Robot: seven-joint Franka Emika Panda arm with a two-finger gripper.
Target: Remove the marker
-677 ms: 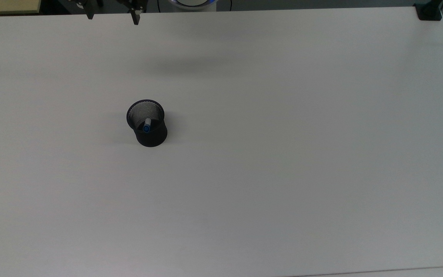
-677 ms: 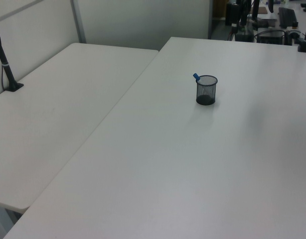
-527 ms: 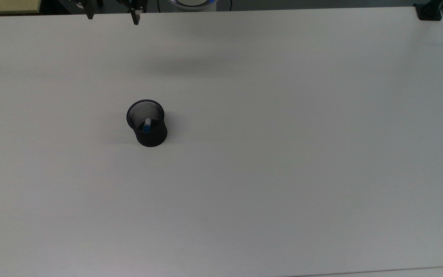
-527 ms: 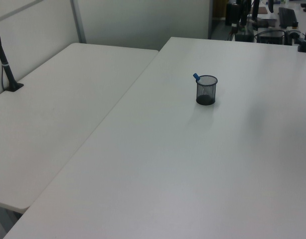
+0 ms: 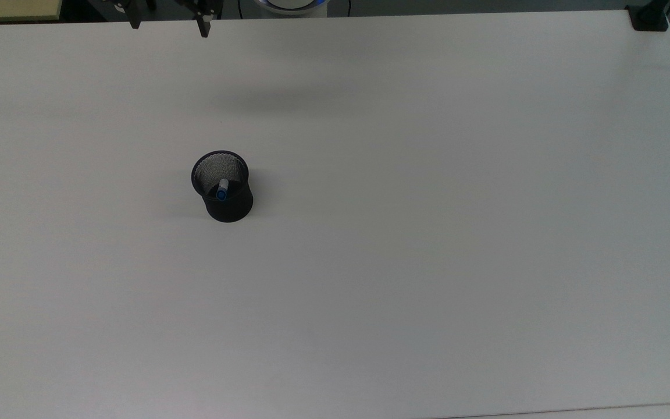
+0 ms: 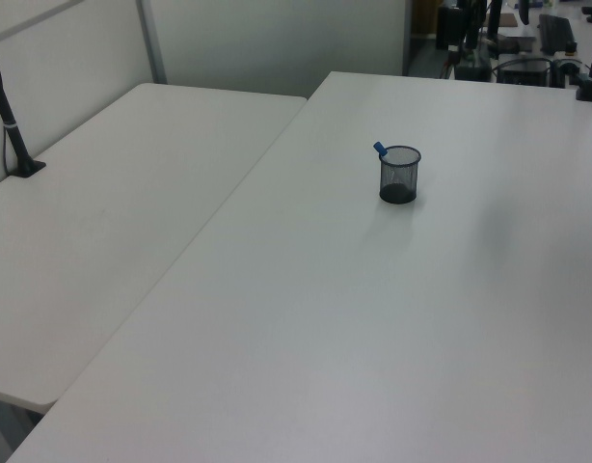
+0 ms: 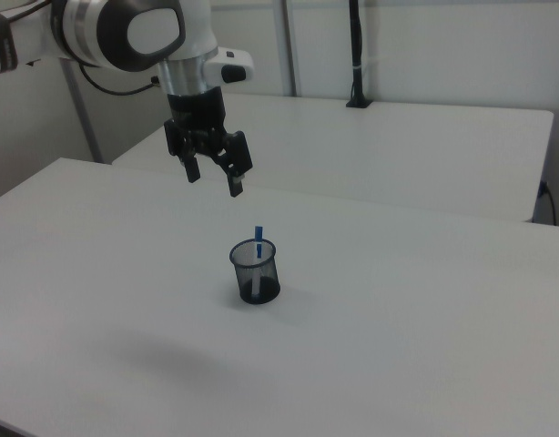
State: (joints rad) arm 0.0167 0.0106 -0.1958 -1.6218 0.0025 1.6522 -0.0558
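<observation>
Your gripper [image 7: 213, 180] hangs with fingers [image 7: 235, 188] spread wide, empty, above the white counter [image 7: 398, 328]; the marker [image 7: 259, 240] stands in the mesh cup [image 7: 255, 274].

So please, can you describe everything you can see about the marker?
The marker is slim, with a blue cap on top and a white barrel below it. It stands tilted inside the black mesh cup, leaning on the rim, cap end poking out above it. The open gripper hangs apart from it.

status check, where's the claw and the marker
Claw open, empty, hanging above the table. Marker standing in the black mesh cup, blue end up. Nothing in the way.
</observation>
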